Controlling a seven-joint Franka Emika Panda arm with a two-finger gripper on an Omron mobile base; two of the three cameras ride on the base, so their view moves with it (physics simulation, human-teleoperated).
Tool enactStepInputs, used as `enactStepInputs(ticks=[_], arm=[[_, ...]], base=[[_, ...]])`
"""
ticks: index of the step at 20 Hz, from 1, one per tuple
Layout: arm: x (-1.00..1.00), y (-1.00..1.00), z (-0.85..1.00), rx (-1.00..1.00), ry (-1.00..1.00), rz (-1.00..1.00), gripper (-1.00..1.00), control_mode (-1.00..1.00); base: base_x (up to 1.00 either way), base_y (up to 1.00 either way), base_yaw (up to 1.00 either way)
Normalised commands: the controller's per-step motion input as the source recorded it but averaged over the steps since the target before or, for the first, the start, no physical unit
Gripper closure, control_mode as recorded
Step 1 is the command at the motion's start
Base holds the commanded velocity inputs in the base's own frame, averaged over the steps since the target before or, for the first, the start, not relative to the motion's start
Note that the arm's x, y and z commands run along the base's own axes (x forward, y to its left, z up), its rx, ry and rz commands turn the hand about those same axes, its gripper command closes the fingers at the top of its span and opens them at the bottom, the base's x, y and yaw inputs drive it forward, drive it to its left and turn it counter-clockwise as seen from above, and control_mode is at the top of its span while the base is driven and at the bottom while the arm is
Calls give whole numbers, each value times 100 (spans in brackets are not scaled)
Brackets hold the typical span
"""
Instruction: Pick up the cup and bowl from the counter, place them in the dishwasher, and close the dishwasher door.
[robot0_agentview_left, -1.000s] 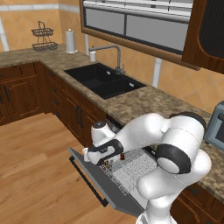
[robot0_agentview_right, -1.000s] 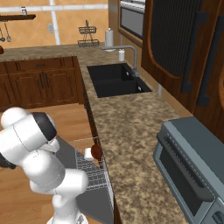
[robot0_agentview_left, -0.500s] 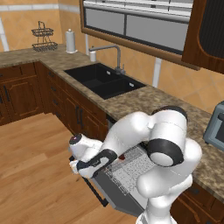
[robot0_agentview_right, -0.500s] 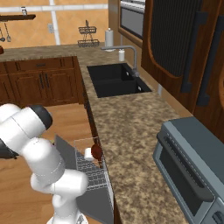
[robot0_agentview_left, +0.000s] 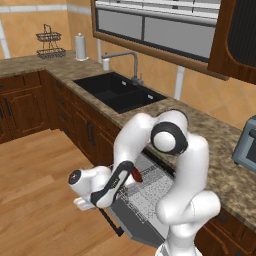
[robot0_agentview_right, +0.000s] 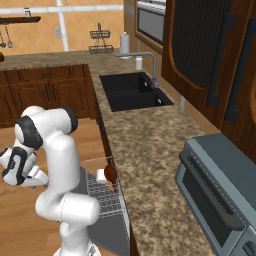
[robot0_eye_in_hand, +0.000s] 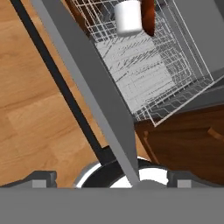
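Note:
The dishwasher door (robot0_agentview_left: 136, 225) hangs open, almost flat, with its black bar handle (robot0_eye_in_hand: 57, 78) along the outer edge. On the pulled-out white wire rack (robot0_agentview_left: 146, 192) lie the white cup (robot0_eye_in_hand: 128, 17) and, right beside it, the dark reddish-brown bowl (robot0_eye_in_hand: 148, 18). Both also show in the right base view, the cup (robot0_agentview_right: 101, 175) next to the bowl (robot0_agentview_right: 110, 173). My gripper (robot0_agentview_left: 82, 201) is open and holds nothing. It hangs low over the wooden floor, just outside the door's outer edge. In the hand view the door's edge (robot0_eye_in_hand: 87, 78) runs diagonally between my fingertips (robot0_eye_in_hand: 41, 179).
The granite counter (robot0_agentview_left: 220, 135) runs along the wall with a black sink (robot0_agentview_left: 120, 92) and faucet. A grey toaster oven (robot0_agentview_right: 220, 200) stands on it at the right. Dark wood cabinets (robot0_agentview_left: 22, 105) line the floor's far side. Open wooden floor (robot0_agentview_left: 40, 185) lies left of the door.
The arm has swung away from the rack, outward and down past the door's outer edge toward the floor. The gripper stayed open. Cup and bowl have not moved.

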Motion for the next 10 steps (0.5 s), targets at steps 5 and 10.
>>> enactStepInputs(ticks=[5, 10], arm=[[13, 22, -26, -6, -2, 0, -100, -100], [7, 1, -29, -7, -1, -1, -100, -100]], base=[[0, 0, 0], [0, 0, 0]])
